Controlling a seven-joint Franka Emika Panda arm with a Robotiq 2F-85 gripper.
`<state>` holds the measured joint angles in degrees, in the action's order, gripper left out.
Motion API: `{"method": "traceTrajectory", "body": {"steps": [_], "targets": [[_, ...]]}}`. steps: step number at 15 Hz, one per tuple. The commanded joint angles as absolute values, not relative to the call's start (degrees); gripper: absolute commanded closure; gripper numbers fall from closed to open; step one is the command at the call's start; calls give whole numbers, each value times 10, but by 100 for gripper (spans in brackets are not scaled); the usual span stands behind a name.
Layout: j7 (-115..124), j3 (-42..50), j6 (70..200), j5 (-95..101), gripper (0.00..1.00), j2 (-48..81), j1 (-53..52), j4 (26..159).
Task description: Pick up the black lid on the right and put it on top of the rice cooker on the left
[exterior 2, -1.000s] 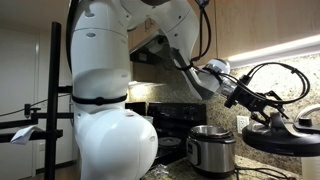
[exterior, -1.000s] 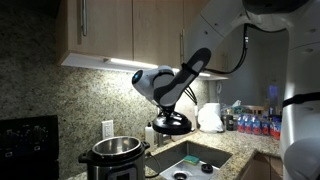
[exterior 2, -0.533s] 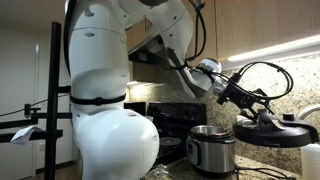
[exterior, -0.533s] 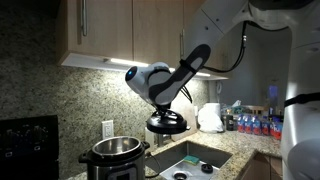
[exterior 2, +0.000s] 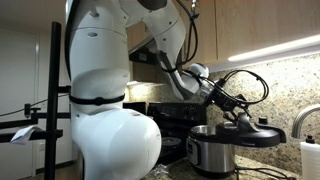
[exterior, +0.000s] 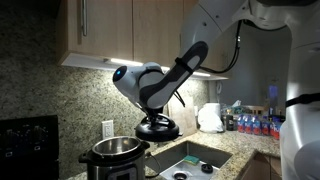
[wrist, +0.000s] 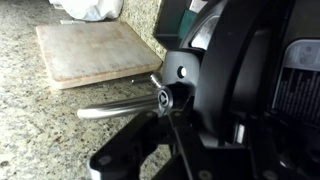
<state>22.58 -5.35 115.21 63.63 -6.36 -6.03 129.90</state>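
Note:
The black lid [exterior: 157, 130] hangs in the air from my gripper [exterior: 155, 118], which is shut on its raised handle. It is round and shallow-domed. It hovers just right of and slightly above the rice cooker [exterior: 113, 157], a shiny steel cylinder with a black rim and an open top. In an exterior view the lid [exterior 2: 252, 135] overlaps the cooker's [exterior 2: 211, 148] right edge. In the wrist view the lid [wrist: 240, 80] fills the right side, with the gripper fingers [wrist: 165, 100] clamped at its handle.
A black stove [exterior: 27, 145] stands left of the cooker. A sink [exterior: 190, 160] with a faucet [wrist: 120, 108] lies below the lid. A white plastic bag [exterior: 211, 118] and bottles [exterior: 252, 123] stand on the granite counter. A cutting board [wrist: 95, 52] leans against the wall.
My gripper has carried the lid leftward and downward toward the rice cooker. It is now close beside the cooker's rim.

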Motion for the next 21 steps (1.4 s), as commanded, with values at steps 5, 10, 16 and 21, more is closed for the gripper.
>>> {"method": "traceTrajectory", "body": {"steps": [5,10,16,21], "targets": [[202,-85,1134,652,97,-60,-83,1278],[186,-94,1142,655,97,-35,-90,1241],[159,-107,1145,660,97,16,-106,1188],[146,-117,1159,677,97,53,-123,1165]]}}
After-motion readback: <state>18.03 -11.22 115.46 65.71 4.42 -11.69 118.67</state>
